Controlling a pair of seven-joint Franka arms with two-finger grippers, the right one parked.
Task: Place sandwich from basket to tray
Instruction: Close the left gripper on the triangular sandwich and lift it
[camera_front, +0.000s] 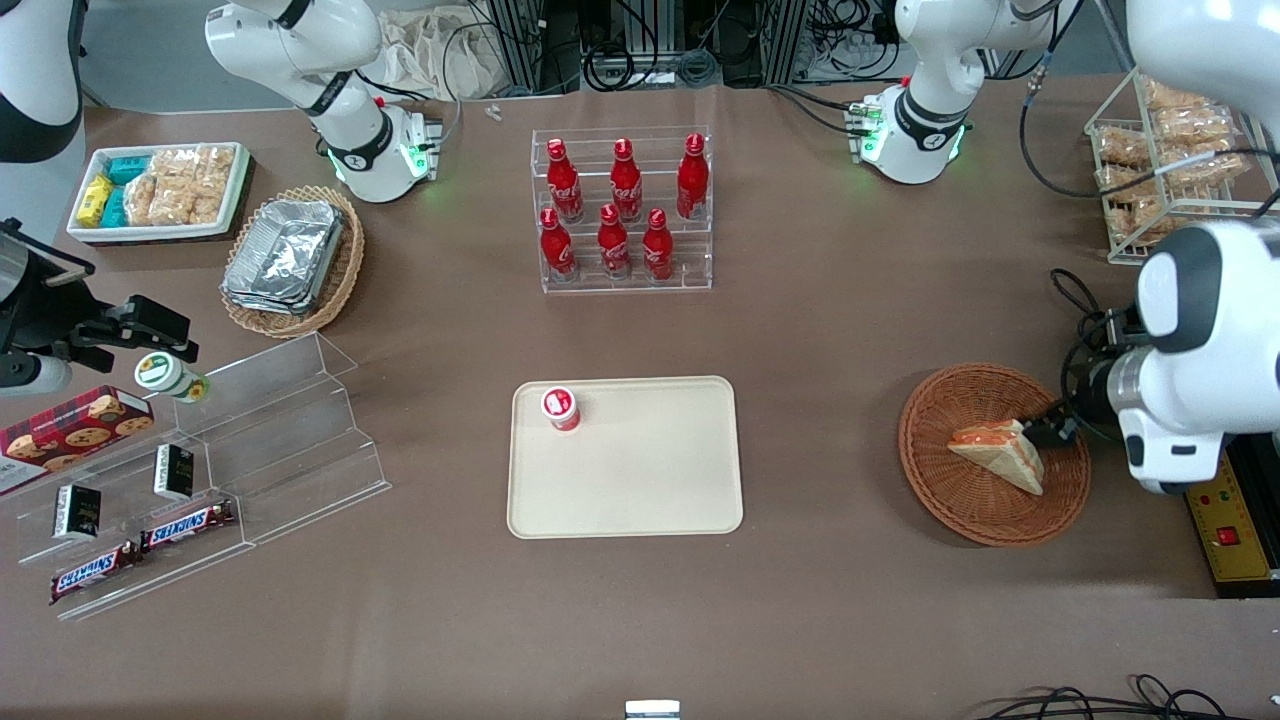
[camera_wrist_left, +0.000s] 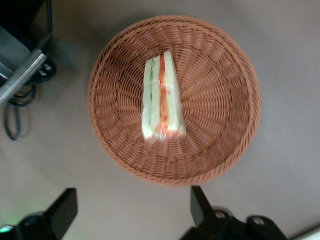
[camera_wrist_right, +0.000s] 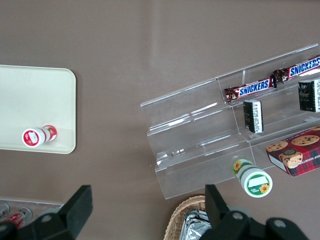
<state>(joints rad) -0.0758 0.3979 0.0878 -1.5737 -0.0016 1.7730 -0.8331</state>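
Observation:
The sandwich (camera_front: 1000, 455), a pale wedge with red-orange and green layers, lies in the round reddish-brown wicker basket (camera_front: 930, 480) toward the working arm's end of the table. The wrist view looks down on the sandwich (camera_wrist_left: 161, 97), wrapped in clear film, at the middle of the basket (camera_wrist_left: 220, 100). My gripper (camera_front: 1050, 432) hovers above the basket's rim; in the wrist view the gripper (camera_wrist_left: 132, 207) is open, its dark fingers (camera_wrist_left: 200, 205) spread wide over bare table beside the rim, holding nothing. The cream tray (camera_front: 640, 490) lies at the table's middle.
A small red-capped bottle (camera_front: 561, 408) stands on the tray's corner. A clear rack of red cola bottles (camera_front: 625, 210) stands farther from the camera than the tray. A wire rack of snack bags (camera_front: 1160, 170) and a yellow control box (camera_front: 1230, 530) flank the basket.

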